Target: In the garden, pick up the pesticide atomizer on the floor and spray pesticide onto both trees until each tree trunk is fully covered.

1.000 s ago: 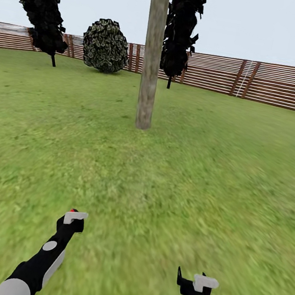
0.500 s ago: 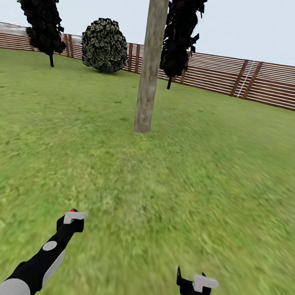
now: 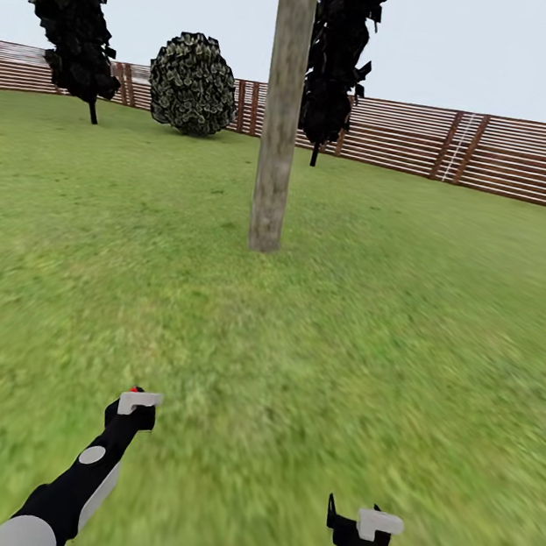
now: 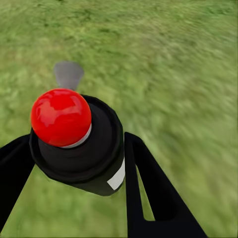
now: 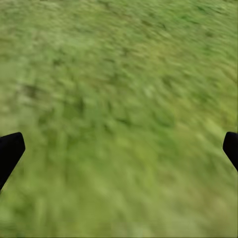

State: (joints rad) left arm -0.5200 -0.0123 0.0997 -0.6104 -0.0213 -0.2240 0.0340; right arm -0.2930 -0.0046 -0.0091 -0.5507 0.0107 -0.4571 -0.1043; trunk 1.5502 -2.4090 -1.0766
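Ahead, the trunk (image 3: 282,115) rises from the lawn (image 3: 388,328), well apart from both arms; the left gripper (image 4: 79,163) grips the atomizer (image 4: 79,144), red cap up, between its fingers; the right gripper (image 5: 119,148) gapes wide, empty, over grass.

A mottled grey-tan tree trunk (image 3: 282,106) rises from the green lawn (image 3: 371,325), with a brown slatted fence (image 3: 506,156) behind it under a pale grey-blue sky. Beside the trunk stand black-leaved trees (image 3: 336,53) and a round bush (image 3: 193,84) speckled dark green and pale. The black pesticide atomizer (image 4: 82,144) carries a glossy red cap and a white label.
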